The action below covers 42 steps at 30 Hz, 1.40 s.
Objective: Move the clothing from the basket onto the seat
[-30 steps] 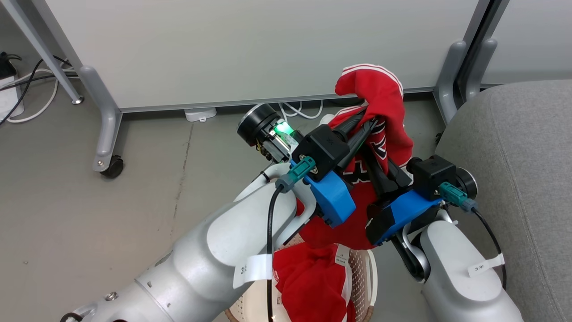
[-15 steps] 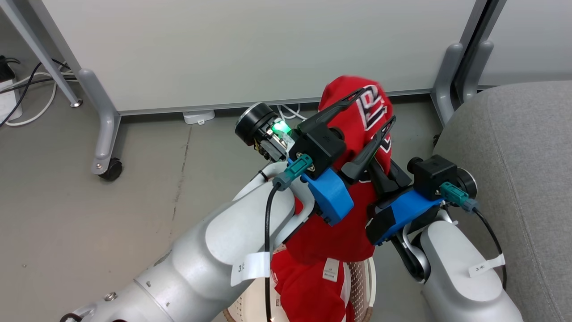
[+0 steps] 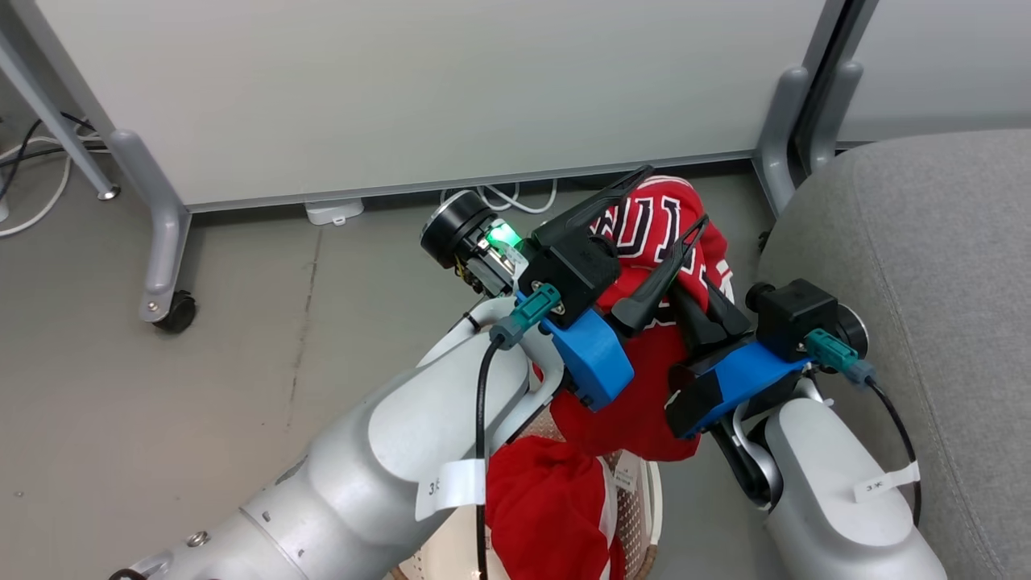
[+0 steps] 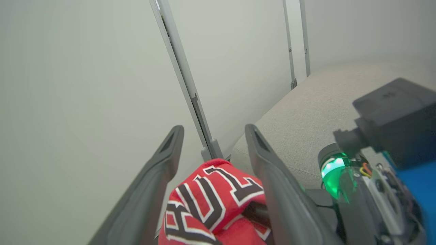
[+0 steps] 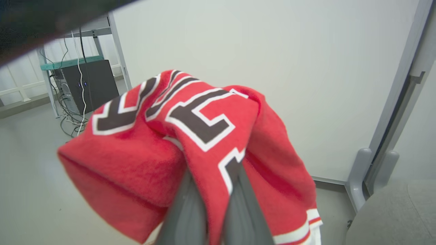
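On the red jersey [image 3: 654, 227] I read black, white-edged block letters. "UL" comes through clearly; the neighbouring letters are lost in folds. The left forearm tag [image 3: 451, 488] starts with "3", the rest hidden. The right forearm tag [image 3: 884, 483] also starts "3". The sewn-in label [image 3: 624, 480] is too small for me to read.

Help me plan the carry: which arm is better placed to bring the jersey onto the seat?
Right, probably: the right fingers are shut on the jersey and nearest the seat. The left fingers stand open either side of it, gripping nothing.
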Tool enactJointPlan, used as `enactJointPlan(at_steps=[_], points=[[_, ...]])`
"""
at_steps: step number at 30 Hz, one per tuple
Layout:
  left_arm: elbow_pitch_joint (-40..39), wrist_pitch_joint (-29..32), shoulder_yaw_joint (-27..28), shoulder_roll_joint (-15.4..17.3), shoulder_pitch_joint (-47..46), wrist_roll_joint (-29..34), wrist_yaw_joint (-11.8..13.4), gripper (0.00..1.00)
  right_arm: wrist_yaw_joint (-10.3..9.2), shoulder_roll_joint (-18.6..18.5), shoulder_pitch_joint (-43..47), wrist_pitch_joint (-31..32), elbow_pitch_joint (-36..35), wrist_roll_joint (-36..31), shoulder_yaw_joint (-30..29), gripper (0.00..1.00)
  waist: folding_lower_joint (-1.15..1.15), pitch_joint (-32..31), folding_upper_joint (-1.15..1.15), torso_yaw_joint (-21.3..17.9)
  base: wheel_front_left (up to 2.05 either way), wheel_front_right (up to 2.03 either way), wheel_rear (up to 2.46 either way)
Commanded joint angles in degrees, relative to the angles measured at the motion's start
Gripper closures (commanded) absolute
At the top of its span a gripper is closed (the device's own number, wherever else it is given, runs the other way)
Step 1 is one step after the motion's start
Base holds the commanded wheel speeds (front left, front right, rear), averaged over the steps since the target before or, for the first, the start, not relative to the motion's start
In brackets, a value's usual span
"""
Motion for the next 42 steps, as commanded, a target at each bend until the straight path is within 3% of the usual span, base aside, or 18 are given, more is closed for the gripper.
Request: enactJointPlan(at_steps=[1, 42], points=[[-0.1, -0.3, 0.0, 0.3, 0.3, 0.2, 0.3, 0.0, 0.03, -0.2, 0.4, -0.2, -0.6, -0.1, -0.3, 1.0, 0.0, 0.4, 0.0, -0.6, 0.0, 0.0, 0.0], [-0.5, -0.2, -4.6, 0.4, 1.3, 1.6, -0.3, 0.0, 0.03, -1.0, 7.4, -0.2, -14.7, -8.9, -24.8, 1.0, 0.0, 8.1, 0.0, -20.4, 0.0, 0.0, 0.0]])
